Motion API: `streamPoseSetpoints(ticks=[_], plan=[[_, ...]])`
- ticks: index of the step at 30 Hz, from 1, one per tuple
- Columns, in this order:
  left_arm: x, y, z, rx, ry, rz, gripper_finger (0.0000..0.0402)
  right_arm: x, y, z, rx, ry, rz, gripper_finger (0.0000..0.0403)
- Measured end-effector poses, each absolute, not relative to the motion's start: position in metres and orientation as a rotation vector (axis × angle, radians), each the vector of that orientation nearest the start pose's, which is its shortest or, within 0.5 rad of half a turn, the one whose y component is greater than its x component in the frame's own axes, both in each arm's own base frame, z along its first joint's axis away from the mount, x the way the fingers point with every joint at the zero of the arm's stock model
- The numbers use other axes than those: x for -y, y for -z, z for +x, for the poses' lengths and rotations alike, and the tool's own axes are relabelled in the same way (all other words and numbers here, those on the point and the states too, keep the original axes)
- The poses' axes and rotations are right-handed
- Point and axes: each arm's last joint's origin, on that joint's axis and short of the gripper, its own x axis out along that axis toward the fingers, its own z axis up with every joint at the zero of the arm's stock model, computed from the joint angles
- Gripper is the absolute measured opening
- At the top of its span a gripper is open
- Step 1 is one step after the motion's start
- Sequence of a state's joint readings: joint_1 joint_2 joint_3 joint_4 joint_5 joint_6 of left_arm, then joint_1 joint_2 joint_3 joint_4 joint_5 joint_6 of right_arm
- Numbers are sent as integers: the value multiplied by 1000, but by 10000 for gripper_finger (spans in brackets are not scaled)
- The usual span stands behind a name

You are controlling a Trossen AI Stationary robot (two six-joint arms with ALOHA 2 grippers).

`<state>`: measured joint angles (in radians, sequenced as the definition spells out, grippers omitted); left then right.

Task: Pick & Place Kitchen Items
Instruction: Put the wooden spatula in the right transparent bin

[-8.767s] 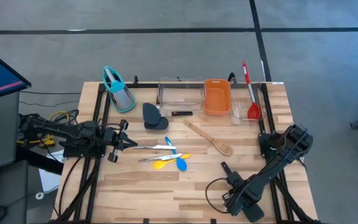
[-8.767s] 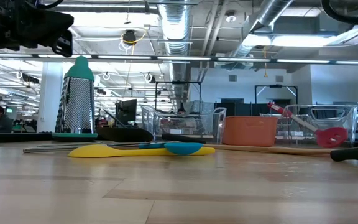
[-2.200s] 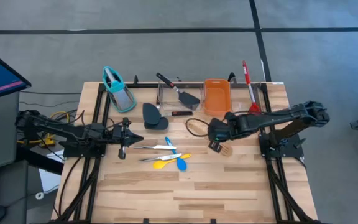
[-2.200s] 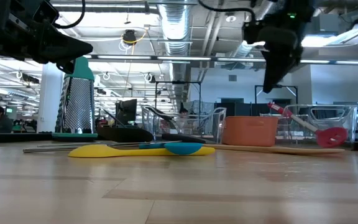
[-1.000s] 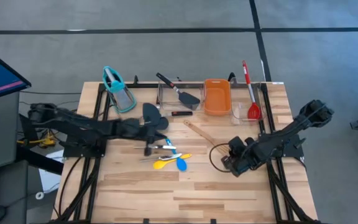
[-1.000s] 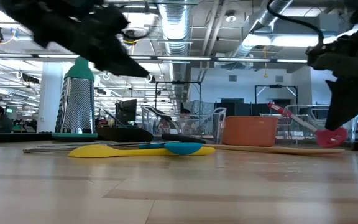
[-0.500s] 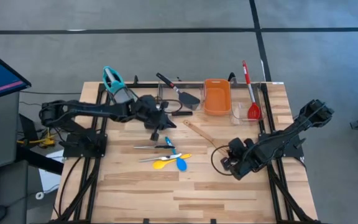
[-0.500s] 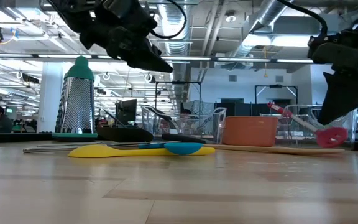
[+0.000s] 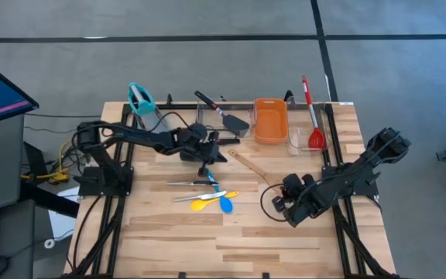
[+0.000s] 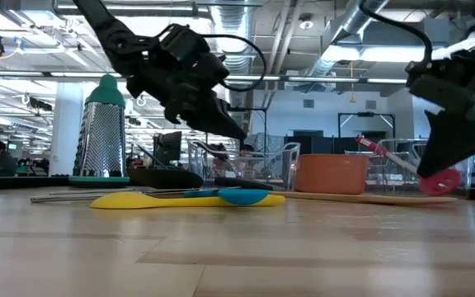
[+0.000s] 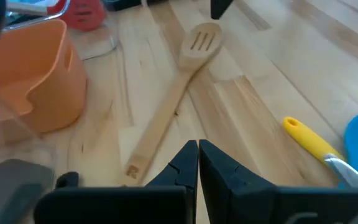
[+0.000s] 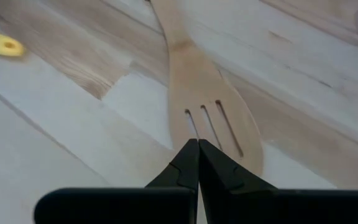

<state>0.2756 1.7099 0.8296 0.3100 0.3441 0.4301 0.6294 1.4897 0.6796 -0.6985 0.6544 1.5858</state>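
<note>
The left gripper hung closed and empty above the table, near the wooden spoon's handle end; the right gripper, also closed, seemed just short of its slotted bowl.

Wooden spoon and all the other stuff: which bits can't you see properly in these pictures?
- Wooden spoon: right wrist view, handle cut off by the picture's edge; bowl tip hidden behind the shut right gripper.
- Grey scoop: high view, hidden under the left arm, whose shut left gripper hangs above the table.
- Grater: high view, bottom end covered by the left arm.
- Yellow spoon: left wrist view, bowl out of frame.
</note>
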Motion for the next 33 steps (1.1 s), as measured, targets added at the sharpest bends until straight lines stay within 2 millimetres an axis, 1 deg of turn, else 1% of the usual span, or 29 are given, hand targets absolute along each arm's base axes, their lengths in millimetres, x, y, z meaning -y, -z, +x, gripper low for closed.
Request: streamPoseSetpoints(ticks=[7,11,18,24,27,33], plan=[[-90,-165,354,-495,177,254,3,-121,-130,183,-812,870,503,0],[-92,-162,363,-496,177,253,3,-122,-129,183,-812,869,509,0],[-94,-149,366,-533,181,240,3,-121,-129,182,-818,877,498,0],[-94,-150,366,-530,180,241,3,-121,-129,182,-818,882,499,0],[-94,-150,366,-529,180,241,3,-121,-126,182,-806,901,501,0],[-94,-152,368,-506,175,250,3,-119,-127,191,-659,900,514,0]])
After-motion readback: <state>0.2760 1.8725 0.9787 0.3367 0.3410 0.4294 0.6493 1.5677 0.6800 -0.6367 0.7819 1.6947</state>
